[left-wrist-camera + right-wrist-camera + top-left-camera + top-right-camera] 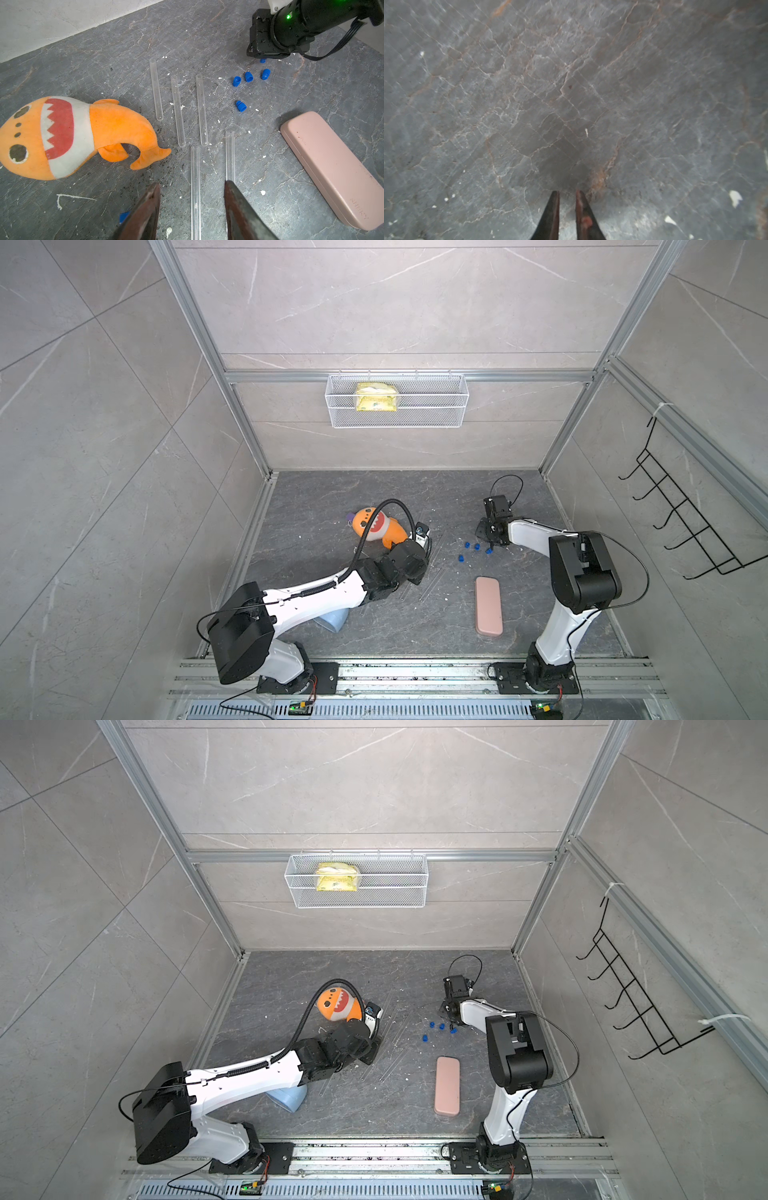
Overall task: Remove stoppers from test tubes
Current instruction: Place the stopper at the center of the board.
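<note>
Underneath, worktop [374, 497]: dark grey veined slab that carries everything, inside pale tiled walls.
Left arm [316, 597]: white and black, reaching from the near rail toward the middle of the worktop.
Right arm [582, 568]: reaching from the near rail and bent down over the stoppers.
Wire basket [436, 423]: white mesh, hung on the back wall, with a yellow packet [376, 396] inside.
Hook rack [681, 522]: black wire, on the side wall.
Plush shark [62, 135]: orange with a red mouth, lying on its side beside the tubes.
Pink case [332, 166]: closed, flat on the worktop, near the stoppers.
Left gripper [191, 185]: released, fingers half open well above the worktop; one tube shows between them, gripped by neither.
Right gripper [567, 192]: fingers a narrow slit apart, nothing between them, close above the worktop.
Test tubes: five, clear, lying flat mid-worktop between shark and stoppers, none plugged at the ends that show. Three lie side by side [156, 89] [178, 110] [202, 110]; two lie nearer the left gripper [195, 166] [230, 153].
Stoppers: blue, loose on the worktop. Four lie together [236, 81] [248, 76] [265, 74] [241, 106]; a fifth [263, 60] sits right under the right gripper.
White crumbs [263, 192]: scattered among the tubes.
</note>
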Robot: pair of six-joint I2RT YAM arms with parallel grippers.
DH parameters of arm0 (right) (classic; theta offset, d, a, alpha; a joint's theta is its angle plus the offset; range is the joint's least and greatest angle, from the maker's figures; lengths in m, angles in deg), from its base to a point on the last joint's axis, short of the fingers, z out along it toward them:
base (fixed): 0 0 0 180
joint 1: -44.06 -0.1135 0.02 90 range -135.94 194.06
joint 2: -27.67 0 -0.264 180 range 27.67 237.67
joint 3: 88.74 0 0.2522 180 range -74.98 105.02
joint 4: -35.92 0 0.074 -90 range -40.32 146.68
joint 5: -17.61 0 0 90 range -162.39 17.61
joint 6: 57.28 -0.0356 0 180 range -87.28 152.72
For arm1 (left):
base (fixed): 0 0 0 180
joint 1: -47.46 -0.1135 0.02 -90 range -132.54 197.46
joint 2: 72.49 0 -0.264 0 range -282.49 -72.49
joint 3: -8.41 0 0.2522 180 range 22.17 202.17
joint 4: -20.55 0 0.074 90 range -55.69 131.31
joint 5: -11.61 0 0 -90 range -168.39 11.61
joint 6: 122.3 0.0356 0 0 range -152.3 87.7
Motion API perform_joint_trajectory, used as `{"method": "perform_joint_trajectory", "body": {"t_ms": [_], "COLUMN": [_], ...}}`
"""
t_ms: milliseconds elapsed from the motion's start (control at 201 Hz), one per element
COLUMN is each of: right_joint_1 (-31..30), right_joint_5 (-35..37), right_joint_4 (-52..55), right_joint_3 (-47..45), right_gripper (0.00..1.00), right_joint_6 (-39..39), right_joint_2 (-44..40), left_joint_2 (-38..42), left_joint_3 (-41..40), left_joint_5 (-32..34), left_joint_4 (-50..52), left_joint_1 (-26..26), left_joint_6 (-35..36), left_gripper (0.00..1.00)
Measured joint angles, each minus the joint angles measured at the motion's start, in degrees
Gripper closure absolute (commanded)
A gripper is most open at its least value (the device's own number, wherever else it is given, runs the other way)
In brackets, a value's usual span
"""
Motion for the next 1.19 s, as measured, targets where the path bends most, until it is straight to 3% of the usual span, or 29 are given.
{"method": "perform_joint_trajectory", "body": {"t_ms": [612,752,916,1090,1195], "right_joint_1": [0.0,-0.2,-1.5,-3.4,-4.4], "right_joint_5": [-1.2,-1.9,-2.1,-2.8,-3.6], "right_joint_4": [1.2,1.9,2.5,2.6,3.4], "right_joint_3": [0.8,0.8,0.7,-2.5,-5.1], "right_gripper": [0.66,0.63,0.62,0.61,0.60], "right_joint_6": [0.6,1.8,3.9,5.4,5.6], "right_joint_2": [-0.4,-6.8,-18.0,-28.3,-31.5], "left_joint_2": [0.9,1.5,2.8,3.6,2.9], "left_joint_3": [-0.5,-0.7,-3.9,-11.4,-13.6], "left_joint_5": [1.7,4.2,7.0,6.4,4.8], "left_joint_4": [0.6,2.2,5.1,7.2,8.3], "left_joint_1": [-0.2,-1.6,-6.9,-13.9,-15.6], "left_joint_6": [-0.5,-3.0,-8.6,-13.7,-15.2], "left_gripper": [0.47,0.47,0.47,0.47,0.47]}}
